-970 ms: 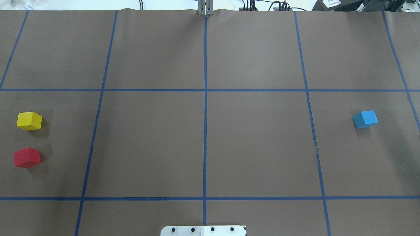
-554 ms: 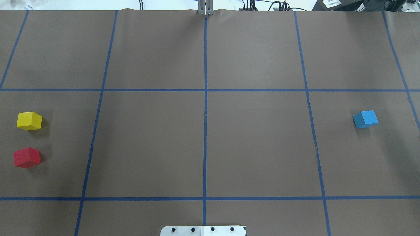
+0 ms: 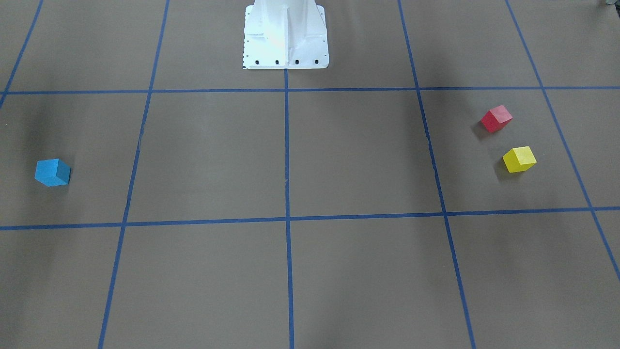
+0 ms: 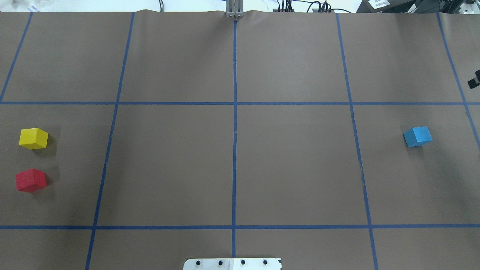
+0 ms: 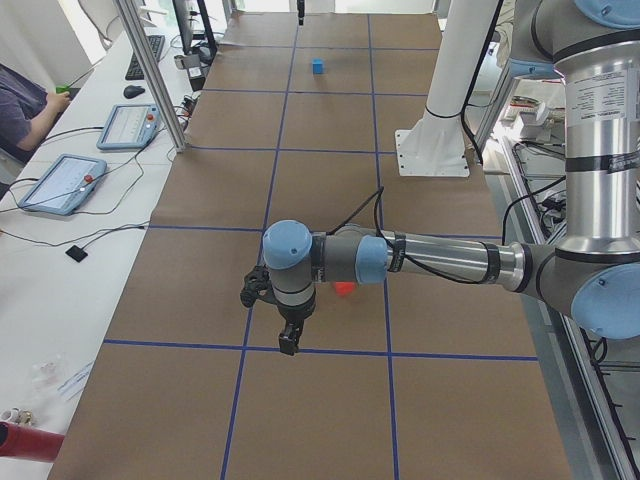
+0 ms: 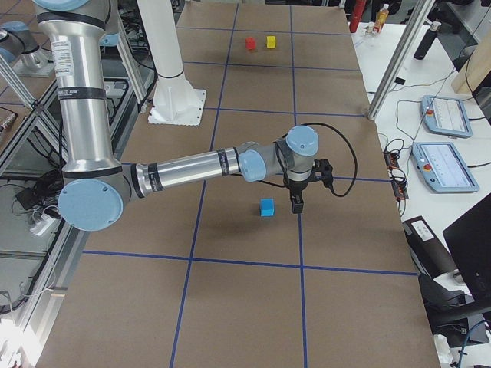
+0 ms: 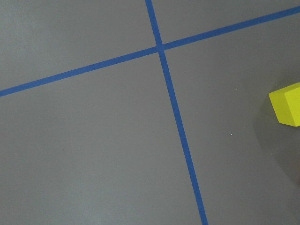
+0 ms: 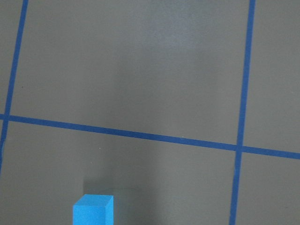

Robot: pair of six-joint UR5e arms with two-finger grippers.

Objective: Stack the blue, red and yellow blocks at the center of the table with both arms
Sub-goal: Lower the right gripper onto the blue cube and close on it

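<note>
Three blocks unstacked, away from the desk [image 4: 240, 168] centre.
Blue block [image 4: 417, 136] at the robot's right; red block [image 4: 30, 180] and yellow block [image 4: 33, 138] close together at its left. Left fingers [image 5: 287, 340] and right fingers [image 6: 296, 204] hang nearby; I cannot tell their spread.

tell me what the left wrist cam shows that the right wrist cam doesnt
Only the left wrist view: the yellow block, cut off by that view's right edge. Only the right wrist view: the blue block, at that view's bottom edge. Both: the brown table cover with a crossing of blue tape lines. In each view the block sits clear of the tape.
</note>
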